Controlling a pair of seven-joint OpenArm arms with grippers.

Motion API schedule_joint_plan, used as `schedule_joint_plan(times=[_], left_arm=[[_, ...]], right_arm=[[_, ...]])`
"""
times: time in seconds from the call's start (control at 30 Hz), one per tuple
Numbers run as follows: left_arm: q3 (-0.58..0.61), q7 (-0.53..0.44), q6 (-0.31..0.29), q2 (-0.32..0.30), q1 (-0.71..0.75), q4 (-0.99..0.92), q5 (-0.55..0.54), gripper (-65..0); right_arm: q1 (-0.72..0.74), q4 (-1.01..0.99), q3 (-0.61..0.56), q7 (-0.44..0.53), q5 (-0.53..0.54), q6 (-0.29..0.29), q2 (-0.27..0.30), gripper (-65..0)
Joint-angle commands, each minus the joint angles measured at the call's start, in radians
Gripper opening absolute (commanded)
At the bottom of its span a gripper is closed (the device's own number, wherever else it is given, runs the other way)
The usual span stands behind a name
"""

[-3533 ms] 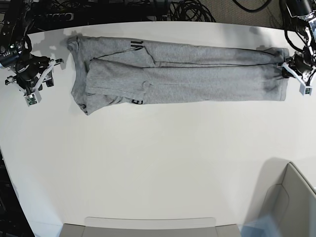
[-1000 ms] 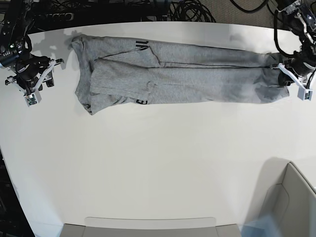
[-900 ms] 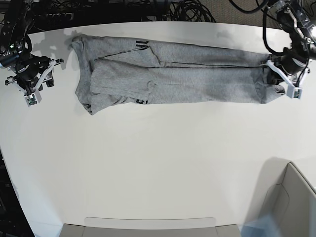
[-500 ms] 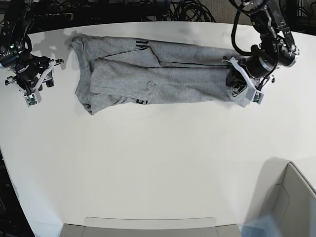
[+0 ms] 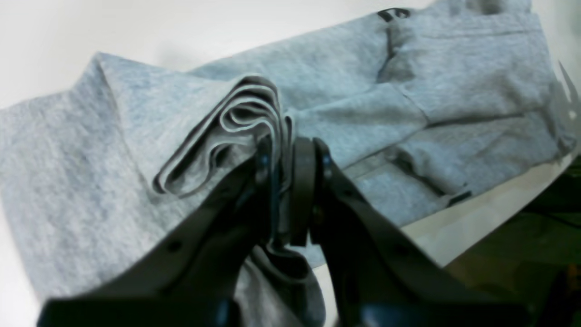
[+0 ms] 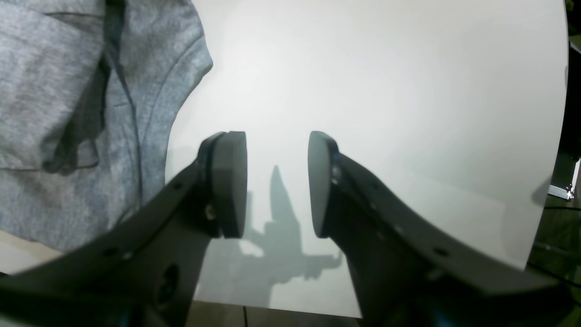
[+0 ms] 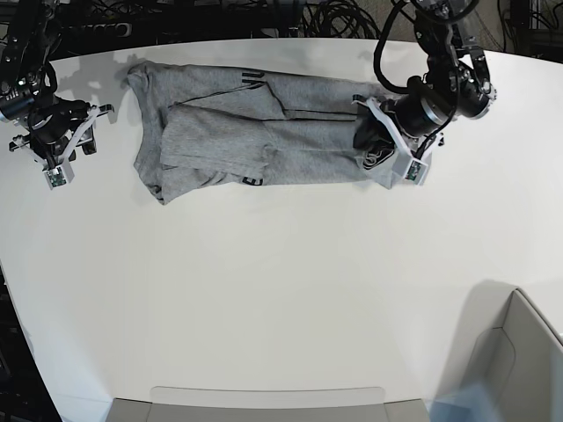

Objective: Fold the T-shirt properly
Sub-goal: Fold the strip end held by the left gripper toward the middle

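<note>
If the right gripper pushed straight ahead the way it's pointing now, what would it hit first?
Most likely the bare white table. The right gripper stands open with only tabletop between and beyond its pads; the T-shirt lies off to one side of that line. Depth is unclear, so how soon it would touch is uncertain.

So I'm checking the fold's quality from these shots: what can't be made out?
- T-shirt lettering: base view, only slivers peek from folds, unreadable.
- Hem held by the left gripper: left wrist view, the jaws hide the pinched cloth; layer count is unclear.
- Right wrist view: the open right gripper covers the table; most of the shirt is cut off.
</note>
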Motion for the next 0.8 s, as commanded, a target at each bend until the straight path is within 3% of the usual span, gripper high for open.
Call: schedule_joint_plan(times=[0.0, 0.77], left_arm=[[0.002, -0.018, -0.003, -0.001, -0.008, 0.016, -0.02, -65.0], [0.022, -0.029, -0.001, 0.07, 0.009, -0.001, -0.018, -65.0]], right_arm=[[0.005, 0.016, 0.006, 0.018, 0.003, 0.008, 0.018, -42.5], [0.005, 0.016, 0.006, 0.017, 0.003, 0.008, 0.016, -42.5]])
